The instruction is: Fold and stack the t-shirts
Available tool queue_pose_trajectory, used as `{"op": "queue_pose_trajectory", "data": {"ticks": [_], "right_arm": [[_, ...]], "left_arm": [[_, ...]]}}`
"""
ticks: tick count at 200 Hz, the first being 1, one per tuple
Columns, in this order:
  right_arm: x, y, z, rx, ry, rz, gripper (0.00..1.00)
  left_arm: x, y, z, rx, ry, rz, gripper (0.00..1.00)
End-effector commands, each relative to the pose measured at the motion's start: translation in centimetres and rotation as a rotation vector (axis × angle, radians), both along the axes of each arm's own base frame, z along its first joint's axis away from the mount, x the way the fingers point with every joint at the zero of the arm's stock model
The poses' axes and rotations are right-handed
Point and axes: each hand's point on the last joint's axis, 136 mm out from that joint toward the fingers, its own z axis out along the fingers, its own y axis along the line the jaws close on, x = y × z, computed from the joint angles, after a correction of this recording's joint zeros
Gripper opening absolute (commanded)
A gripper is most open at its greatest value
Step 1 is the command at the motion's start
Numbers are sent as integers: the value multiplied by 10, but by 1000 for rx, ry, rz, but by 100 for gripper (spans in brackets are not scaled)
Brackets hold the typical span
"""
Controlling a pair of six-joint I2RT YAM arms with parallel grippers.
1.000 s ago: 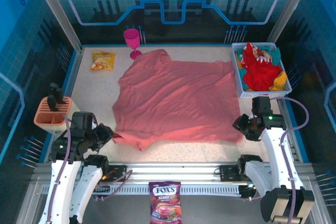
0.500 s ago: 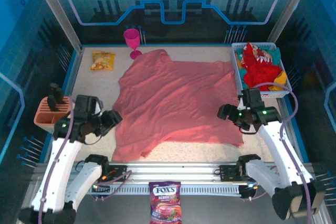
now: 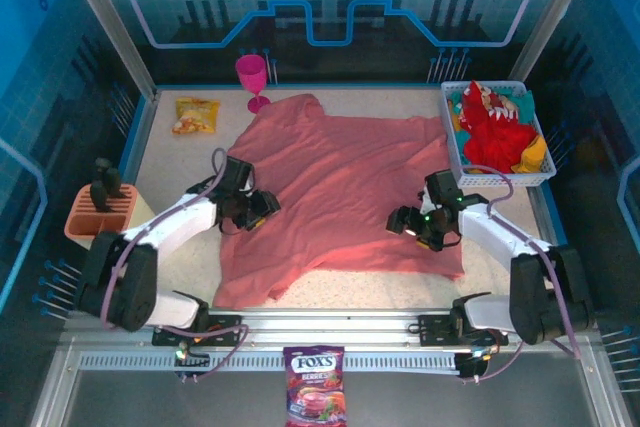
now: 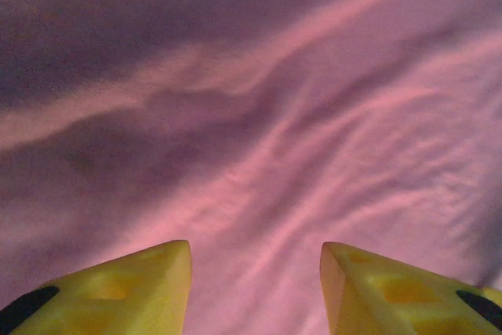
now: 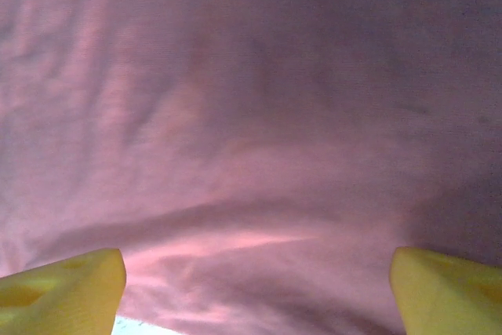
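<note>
The salmon-pink t-shirt point(image 3: 340, 192) lies spread flat across the middle of the table point(image 3: 175, 182). Its far edge reaches up near the magenta goblet point(image 3: 252, 77), and its near edge stops short of the arm bases. There are soft creases running across it.

The left gripper point(image 3: 264, 208) is low over the shirt's left side, just inside the cloth's edge. In the left wrist view its yellow fingers point(image 4: 118, 288) stand apart with nothing between them, only rippled pink cloth beneath.

The right gripper point(image 3: 397, 223) is over the shirt's near right part. Its fingers point(image 5: 63, 288) are spread very wide, one at each lower corner of the right wrist view, and they hold nothing. A sliver of pale table shows at the bottom edge beside one fingertip.

The red t-shirt point(image 3: 495, 132) with white print sits bunched in the white basket point(image 3: 500, 179) at the far right corner, on top of other coloured cloth.

The snack packet point(image 3: 196, 114) lies at the far left, well apart from the shirt. An orange holder point(image 3: 98, 217) hangs at the left edge, and a Fox's sweet bag point(image 3: 315, 397) rests on the near rail.
</note>
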Motion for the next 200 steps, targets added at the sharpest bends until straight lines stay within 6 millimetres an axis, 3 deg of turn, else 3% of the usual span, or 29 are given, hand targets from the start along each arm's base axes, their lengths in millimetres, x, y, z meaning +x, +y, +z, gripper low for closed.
{"op": "queue_pose_trajectory", "data": {"ticks": [1, 38, 67, 83, 96, 116, 133, 154, 175, 200], "right_arm": [[0, -17, -8, 2, 32, -85, 86], [-24, -44, -15, -86, 91, -160, 85], [-44, -51, -23, -69, 138, -226, 85], [-45, -54, -15, -83, 123, -232, 85], [-34, -54, 3, -81, 68, -225, 86], [-2, -50, 41, -81, -68, -184, 88], [34, -47, 71, -98, -180, -117, 88], [81, -44, 103, -121, -287, -79, 87], [125, -38, 121, -122, -400, -62, 88], [172, -35, 120, -139, -417, -40, 89]], "left_arm": [[-5, 9, -20, 55, 43, 25, 47], [-47, 28, -37, 118, 147, 58, 47], [-82, 41, -44, 145, 203, 86, 46], [-89, 45, -38, 155, 203, 89, 46], [-81, 41, -20, 134, 166, 81, 46], [-43, 31, 32, 113, 27, 44, 48], [14, 25, 80, 134, -114, -32, 52], [80, 13, 112, 69, -178, -126, 58], [134, 18, 121, 164, -265, -171, 63], [188, 39, 99, 249, -291, -164, 63]]}}
